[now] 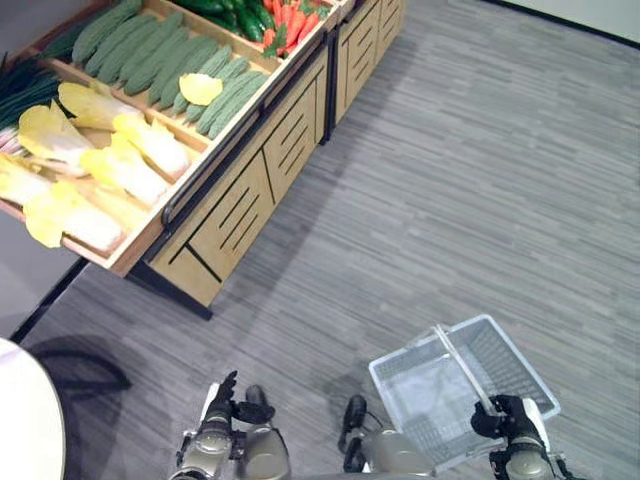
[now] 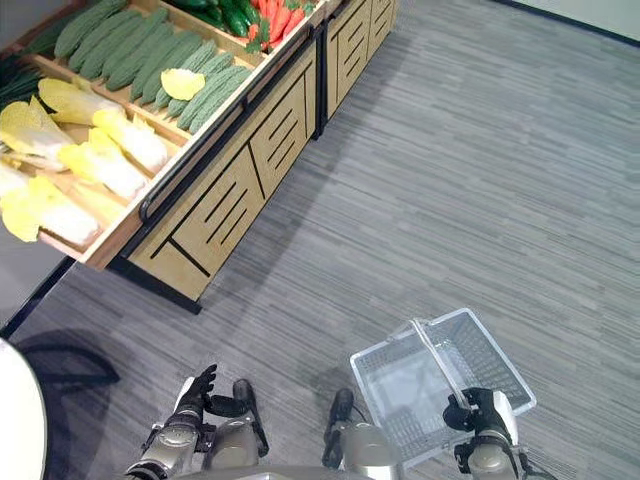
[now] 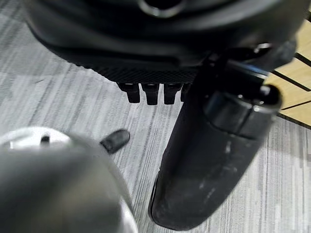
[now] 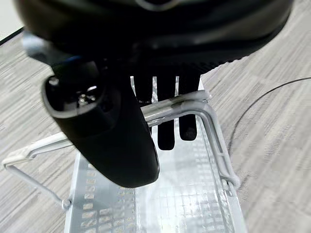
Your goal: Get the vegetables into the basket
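Hanging from the right hand (image 1: 512, 418), a clear plastic basket (image 1: 400, 378) is seen low over the grey floor (image 1: 480, 200); its metal handle (image 4: 175, 106) is crossed by the fingers (image 4: 165, 136), which are curled over the bar in the right wrist view, with the thumb alongside, so the handle is gripped. No vegetable is seen inside the basket. The left hand (image 1: 222, 402) is held well apart from the basket, on the other side, with its fingers relaxed and nothing held; in the left wrist view floor and a corner of the wooden shelf are seen past the hand (image 3: 150, 93). Well ahead of the left hand, and far from the basket, a wooden display shelf (image 1: 240, 210) is seen, on which the vegetables are laid out: pale yellow cabbages (image 1: 130, 170) in the nearest compartment, green bitter gourds (image 1: 160, 55) in the next one beyond, and carrots (image 1: 290, 20) with dark green produce farther along. One loose yellow leaf (image 1: 200, 88) is lying on the gourds.
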